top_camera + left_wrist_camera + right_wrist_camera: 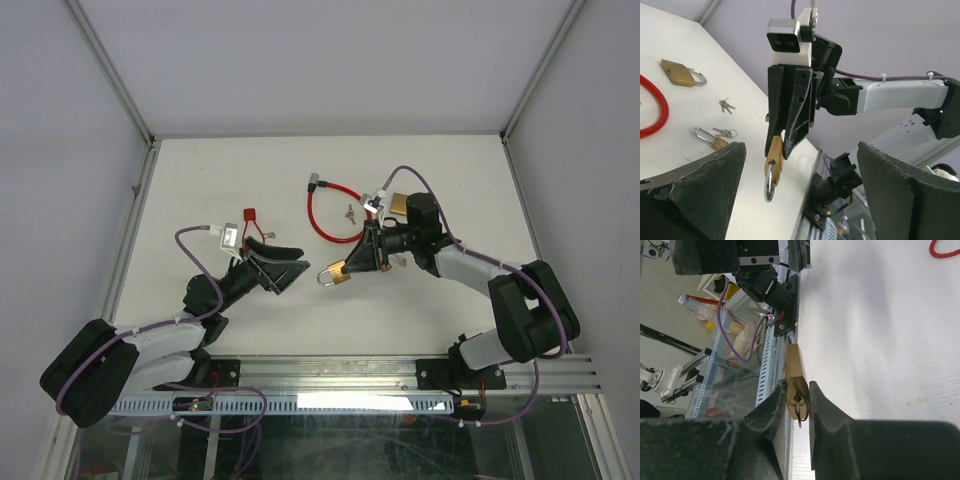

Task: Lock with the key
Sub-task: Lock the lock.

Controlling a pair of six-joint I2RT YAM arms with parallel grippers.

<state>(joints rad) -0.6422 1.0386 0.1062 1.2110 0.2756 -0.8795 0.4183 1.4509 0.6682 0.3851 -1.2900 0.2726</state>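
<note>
My right gripper (362, 262) is shut on a brass padlock (338, 273) and holds it above the table, its steel shackle pointing left toward my left gripper (290, 268). In the right wrist view the padlock (795, 371) sits between the fingers (822, 407), with the key and its ring (800, 407) in the keyhole at the padlock's base. My left gripper (801, 147) is open and holds nothing. From the left wrist, the padlock (774, 159) hangs from the right gripper (790, 135), a short way off its jaws. Whether the shackle is latched does not show.
A red cable lock (325, 215) lies at the table's middle back, with loose keys (349, 211) beside it. A second brass padlock (678, 72) and a smaller padlock with keys (715, 140) lie on the table. A small red cable lock with keys lies behind the left arm.
</note>
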